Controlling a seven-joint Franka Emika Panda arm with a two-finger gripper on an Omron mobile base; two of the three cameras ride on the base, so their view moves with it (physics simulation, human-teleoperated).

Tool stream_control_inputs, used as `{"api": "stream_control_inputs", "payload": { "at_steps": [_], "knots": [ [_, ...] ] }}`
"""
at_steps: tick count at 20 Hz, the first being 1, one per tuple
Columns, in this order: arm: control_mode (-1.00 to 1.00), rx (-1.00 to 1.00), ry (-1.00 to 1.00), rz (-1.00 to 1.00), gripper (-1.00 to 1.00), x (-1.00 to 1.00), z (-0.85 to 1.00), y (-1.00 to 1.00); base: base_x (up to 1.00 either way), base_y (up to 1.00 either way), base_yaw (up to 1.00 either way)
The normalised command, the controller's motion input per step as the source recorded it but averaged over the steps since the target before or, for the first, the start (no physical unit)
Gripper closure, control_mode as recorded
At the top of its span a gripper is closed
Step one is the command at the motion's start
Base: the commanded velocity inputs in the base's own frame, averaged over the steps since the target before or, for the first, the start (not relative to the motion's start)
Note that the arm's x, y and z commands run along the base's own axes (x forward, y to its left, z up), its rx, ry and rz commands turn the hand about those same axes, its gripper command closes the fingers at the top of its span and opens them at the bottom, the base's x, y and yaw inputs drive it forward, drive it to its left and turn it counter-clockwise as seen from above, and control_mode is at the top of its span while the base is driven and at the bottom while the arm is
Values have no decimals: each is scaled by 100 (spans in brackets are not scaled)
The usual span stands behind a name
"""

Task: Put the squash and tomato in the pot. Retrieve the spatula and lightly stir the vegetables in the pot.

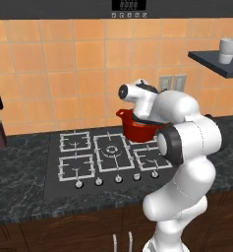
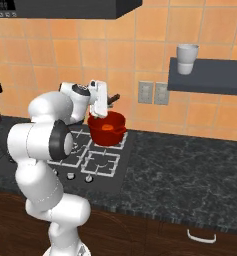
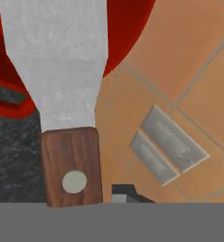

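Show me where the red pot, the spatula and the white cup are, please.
pot (image 2: pixel 108 136), right base view, on its front outer wall.
spatula (image 3: pixel 56 52), hand view, on the flat grey metal blade.
cup (image 2: pixel 187 57), right base view, on its side, up on the wall shelf.

Spatula (image 3: pixel 56 66): matt, faintly grainy light-grey metal blade on a reddish-brown wooden handle with a pale round rivet. Pot (image 2: pixel 108 128): smooth bright red, slight sheen. Desk (image 2: pixel 190 165): dark, mottled, stone-like. Wall tiles (image 1: pixel 54 74): matt orange. Arm (image 1: pixel 187 147): glossy white.
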Motion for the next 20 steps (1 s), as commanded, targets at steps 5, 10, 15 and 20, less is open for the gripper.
{"api": "stream_control_inputs", "payload": {
  "at_steps": [5, 10, 15, 20],
  "knots": [
    [-100, -31, 20, 23, 100, 8, 0, 0, 0, 0, 0],
    [-100, -20, 3, 15, 100, 0, -3, 0, 0, 0, 0],
    [-100, -19, 7, 21, 100, 38, 0, 21, 0, 0, 0],
    [-100, -22, 1, 15, 100, 37, -10, 1, 0, 0, 0]
  ]
}}
